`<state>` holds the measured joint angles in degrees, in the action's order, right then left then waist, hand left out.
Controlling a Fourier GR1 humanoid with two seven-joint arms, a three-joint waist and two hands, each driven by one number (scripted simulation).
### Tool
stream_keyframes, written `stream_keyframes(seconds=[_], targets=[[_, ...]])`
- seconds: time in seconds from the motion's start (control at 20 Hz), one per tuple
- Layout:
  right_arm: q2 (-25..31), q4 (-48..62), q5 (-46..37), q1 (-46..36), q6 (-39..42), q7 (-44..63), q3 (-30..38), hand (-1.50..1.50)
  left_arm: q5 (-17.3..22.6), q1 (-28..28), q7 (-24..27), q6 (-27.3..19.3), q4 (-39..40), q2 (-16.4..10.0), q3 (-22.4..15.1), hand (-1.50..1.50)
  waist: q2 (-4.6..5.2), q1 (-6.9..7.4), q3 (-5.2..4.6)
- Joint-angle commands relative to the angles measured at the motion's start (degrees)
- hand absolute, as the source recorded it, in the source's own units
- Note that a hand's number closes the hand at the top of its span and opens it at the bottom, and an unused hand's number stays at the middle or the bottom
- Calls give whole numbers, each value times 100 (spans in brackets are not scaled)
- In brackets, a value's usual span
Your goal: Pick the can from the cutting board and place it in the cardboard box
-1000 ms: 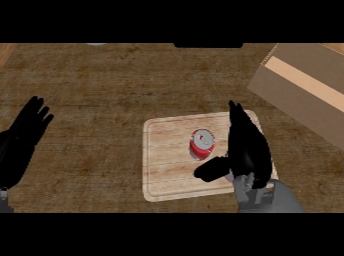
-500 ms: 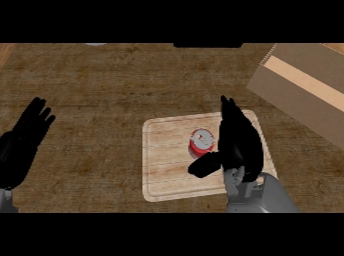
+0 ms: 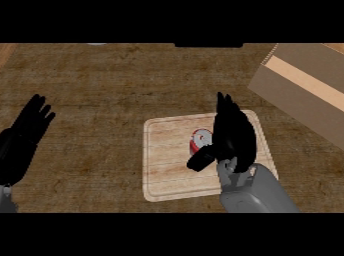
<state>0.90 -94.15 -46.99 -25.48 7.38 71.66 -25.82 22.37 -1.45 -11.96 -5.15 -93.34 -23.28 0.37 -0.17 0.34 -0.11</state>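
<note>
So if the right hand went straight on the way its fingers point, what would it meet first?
Probably nothing close: the right hand points away across the cutting board, with bare counter beyond. The can sits to its left, the cardboard box off to the right. Height is unclear.

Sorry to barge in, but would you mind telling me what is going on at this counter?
The robot is going for the red can, which stands on the cutting board. Its right hand is over the board, right against the can's right side, with fingers straight and the thumb sticking out below the can; it has not closed round it yet. The cardboard box waits at the far right of the counter. The left hand rests open at the left edge.
</note>
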Motion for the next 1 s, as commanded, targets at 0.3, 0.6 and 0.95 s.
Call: stream_keyframes(seconds=[0.3, 0.6, 0.95], targets=[[-85, 592, 240, -382, 76, 1356, 18, -150, -60, 16, 110, 137, 234, 31, 91, 0, 8, 26, 1], [-85, 622, 331, -468, 527, 1357, 361, -150, 34, -56, -28, 174, 102, -28, 220, 0, -5, -36, 3], [-85, 1141, 440, -436, 146, 1357, 105, -150, -100, -75, -159, 48, -118, 34, 166, 0, 5, 18, 7]])
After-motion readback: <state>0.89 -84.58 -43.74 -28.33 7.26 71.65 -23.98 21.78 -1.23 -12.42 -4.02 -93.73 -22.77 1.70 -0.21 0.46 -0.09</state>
